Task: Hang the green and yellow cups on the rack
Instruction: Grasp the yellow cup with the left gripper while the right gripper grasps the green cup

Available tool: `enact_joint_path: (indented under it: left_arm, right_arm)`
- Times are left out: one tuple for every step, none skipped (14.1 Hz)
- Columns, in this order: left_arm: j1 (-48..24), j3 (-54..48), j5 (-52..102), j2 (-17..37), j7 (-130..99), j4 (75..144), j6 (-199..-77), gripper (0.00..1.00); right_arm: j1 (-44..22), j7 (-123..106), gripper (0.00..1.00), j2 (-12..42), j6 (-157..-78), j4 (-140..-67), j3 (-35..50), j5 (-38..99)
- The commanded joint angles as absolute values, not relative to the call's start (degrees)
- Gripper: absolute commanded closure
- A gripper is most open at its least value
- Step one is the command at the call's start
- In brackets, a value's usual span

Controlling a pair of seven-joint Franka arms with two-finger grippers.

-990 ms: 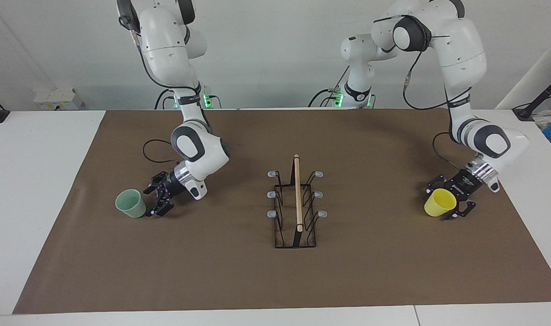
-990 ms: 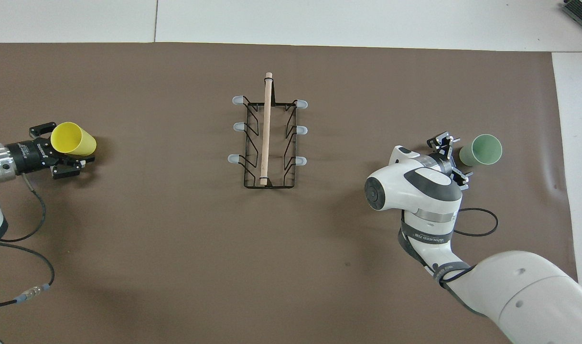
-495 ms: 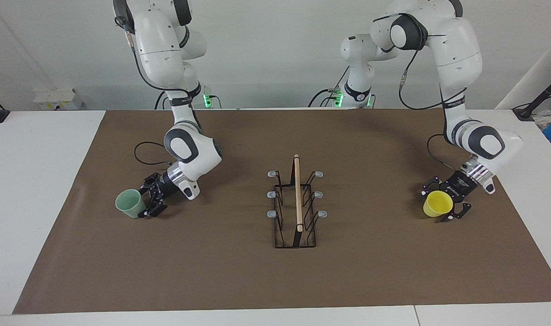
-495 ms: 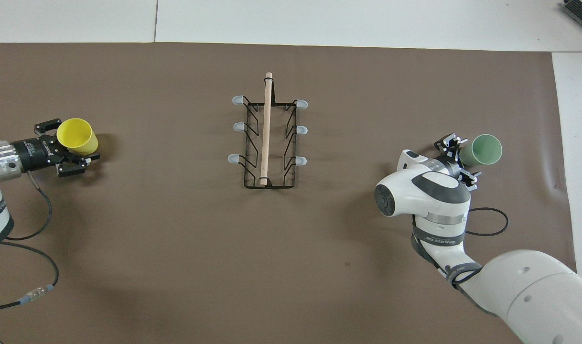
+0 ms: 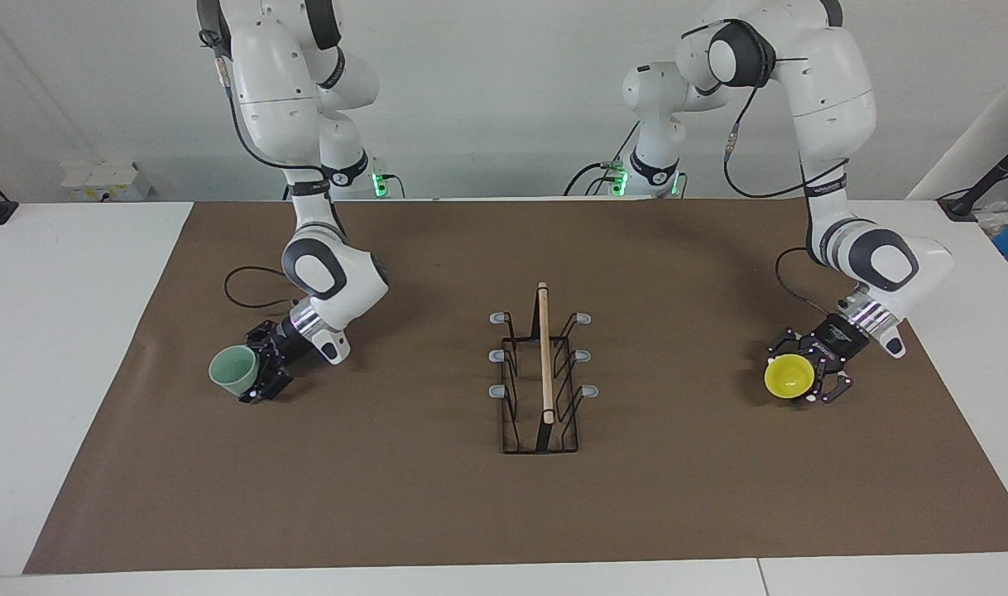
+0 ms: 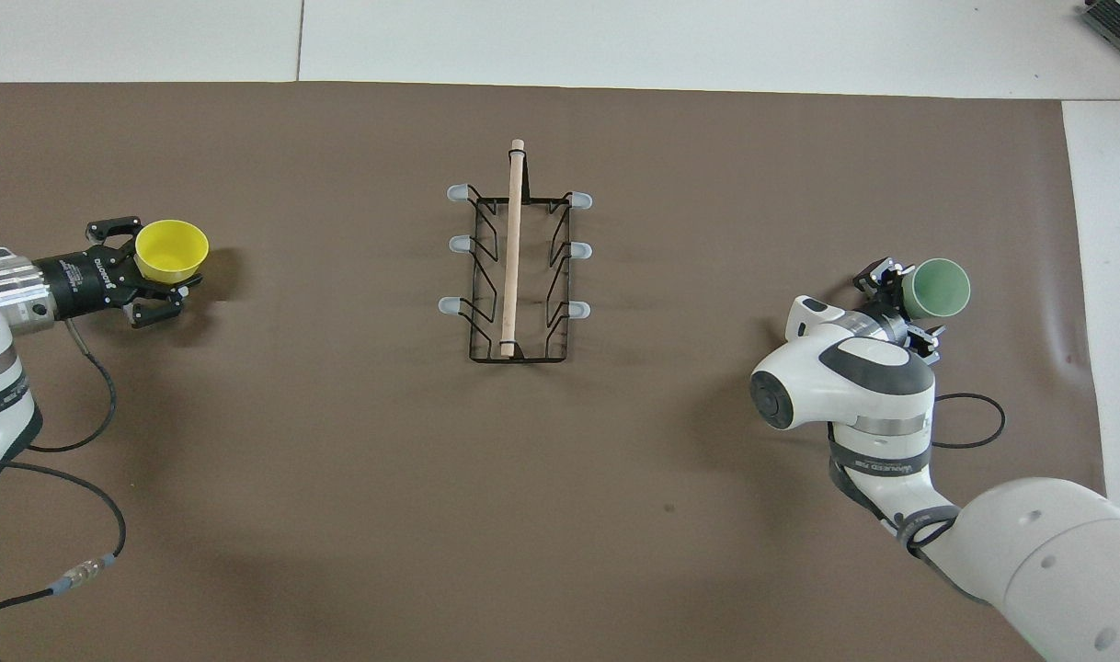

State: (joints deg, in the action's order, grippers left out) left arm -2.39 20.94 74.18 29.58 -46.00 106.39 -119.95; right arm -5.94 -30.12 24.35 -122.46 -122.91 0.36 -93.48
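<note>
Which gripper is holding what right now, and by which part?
Left gripper holds the yellow cup by its side wall, tilted up off the mat. Right gripper brackets the green cup's lower wall; grip unconfirmed.

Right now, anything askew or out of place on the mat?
Nothing odd. The rack stands upright mid-mat, prongs bare. The left gripper holds the yellow cup tilted; the right gripper is at the green cup.

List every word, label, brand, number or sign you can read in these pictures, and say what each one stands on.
None can be read for certain.
White lettering on the black body of the left pincer, which is round the bright yellow plastic cup: too small to read.
Grey lettering on a band of the right arm's white casing: too blurred to read.
</note>
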Motion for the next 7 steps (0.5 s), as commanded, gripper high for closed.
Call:
enact_joint_path:
  left_arm:
    - [-4.9,21.4,71.6,26.6,-45.4,105.0,-122.6,1.0]
    - [-4.9,21.4,67.1,25.9,-45.4,102.5,-122.4,1.0]
    - [-5.2,21.4,63.7,25.4,-45.5,100.7,-122.0,1.0]
    - [-5.7,21.4,61.0,24.2,-45.5,100.0,-122.3,1.0]
    - [-6.3,21.4,58.0,22.6,-45.6,99.9,-122.5,1.0]
    - [-6.6,21.4,54.0,20.5,-45.4,99.9,-122.0,1.0]
    - [-6.7,21.1,49.9,18.8,-45.4,99.9,-121.7,1.0]
  right_arm:
    - [-4.7,-28.7,0.56,23.8,-123.8,-123.9,0.8,-96.3]
    - [-4.7,-28.7,0.8,23.8,-123.8,-123.9,0.8,-96.4]
    - [-4.7,-28.8,0.95,23.8,-123.8,-123.9,0.8,-96.4]
    - [-4.7,-28.9,1.0,23.8,-123.8,-123.8,0.8,-96.3]
    - [-4.8,-29.2,1.0,23.8,-123.4,-123.5,0.8,-96.2]
    - [-5.4,-29.4,1.0,23.8,-123.0,-123.1,0.8,-95.5]
    - [-5.6,-29.3,1.0,23.8,-122.7,-122.9,0.9,-94.4]
